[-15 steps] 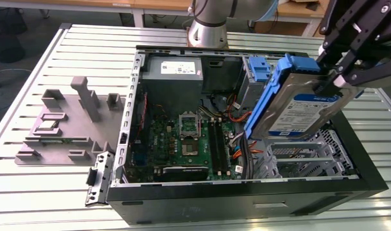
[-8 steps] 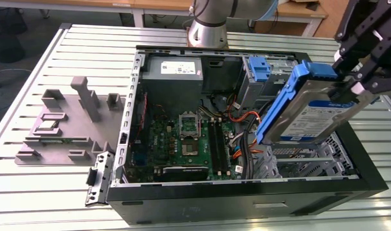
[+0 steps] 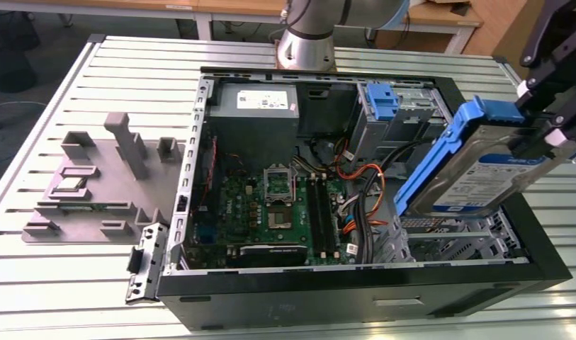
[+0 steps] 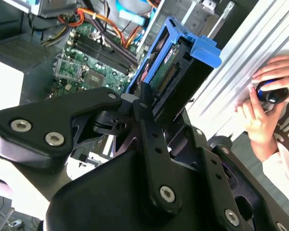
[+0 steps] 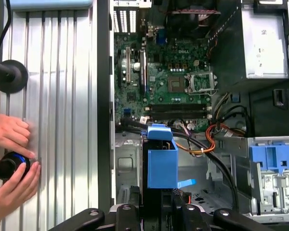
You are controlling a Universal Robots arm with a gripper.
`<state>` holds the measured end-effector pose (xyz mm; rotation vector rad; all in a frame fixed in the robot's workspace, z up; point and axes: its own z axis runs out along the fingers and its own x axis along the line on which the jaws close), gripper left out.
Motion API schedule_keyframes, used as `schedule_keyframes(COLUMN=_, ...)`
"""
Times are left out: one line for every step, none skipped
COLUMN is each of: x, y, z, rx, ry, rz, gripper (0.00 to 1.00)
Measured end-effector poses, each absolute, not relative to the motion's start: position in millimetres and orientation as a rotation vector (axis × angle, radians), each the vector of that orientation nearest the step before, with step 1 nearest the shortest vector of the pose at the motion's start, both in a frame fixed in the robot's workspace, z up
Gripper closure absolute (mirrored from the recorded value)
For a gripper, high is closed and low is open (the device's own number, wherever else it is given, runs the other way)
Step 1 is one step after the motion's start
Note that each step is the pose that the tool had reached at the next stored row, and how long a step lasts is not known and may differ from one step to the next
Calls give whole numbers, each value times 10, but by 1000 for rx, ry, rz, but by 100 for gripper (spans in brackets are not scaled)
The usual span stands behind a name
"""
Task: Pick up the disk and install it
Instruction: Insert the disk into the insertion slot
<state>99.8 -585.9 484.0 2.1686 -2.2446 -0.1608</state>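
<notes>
"What's on the slatted metal desk (image 3: 61, 283)?"

"An open computer case (image 3: 363, 301), lying on its side. The pincer (image 3: 541, 142) is clamped on the disk (image 3: 477, 177) and holds it tilted in the air, over the case's interior at the exterior view's right."

"And farther out?"

"The motherboard (image 3: 278, 205) is mid-case, and a grey fixture (image 3: 98, 184) is on the desk at the exterior view's left. In the first wrist view, a person's hands (image 5: 9, 134) are on the desk beside the case."
</notes>
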Motion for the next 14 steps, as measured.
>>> schedule_keyframes(x=1025, y=-5860, z=4838, rx=2169, ry=-2245, rz=-161, gripper=65)
schedule_keyframes(x=1044, y=-5860, z=4837, rx=2168, ry=-2245, rz=-161, gripper=65)
schedule_keyframes(x=1051, y=-5859, z=4836, rx=2169, ry=-2245, rz=-161, gripper=65)
schedule_keyframes(x=1051, y=-5859, z=4836, rx=2169, ry=-2245, rz=-161, gripper=65)
schedule_keyframes(x=1051, y=-5859, z=4836, rx=2168, ry=-2245, rz=-161, gripper=65)
schedule_keyframes(x=1051, y=-5860, z=4836, rx=2168, ry=-2245, rz=-161, gripper=65)
schedule_keyframes(x=1051, y=-5860, z=4836, rx=2168, ry=-2245, rz=-161, gripper=65)
schedule_keyframes(x=1051, y=-5860, z=4836, rx=2168, ry=-2245, rz=-161, gripper=65)
schedule_keyframes(x=1052, y=-5860, z=4836, rx=2168, ry=-2245, rz=-161, gripper=65)
schedule_keyframes(x=1052, y=-5860, z=4836, rx=2168, ry=-2245, rz=-161, gripper=65)
schedule_keyframes(x=1056, y=-5860, z=4835, rx=2169, ry=-2245, rz=-161, gripper=65)
schedule_keyframes(x=1062, y=-5860, z=4834, rx=2169, ry=-2244, rz=-161, gripper=65)
schedule_keyframes(x=1070, y=-5860, z=4834, rx=2169, ry=-2245, rz=-161, gripper=65)
schedule_keyframes(x=1079, y=-5860, z=4834, rx=2168, ry=-2245, rz=-161, gripper=65)
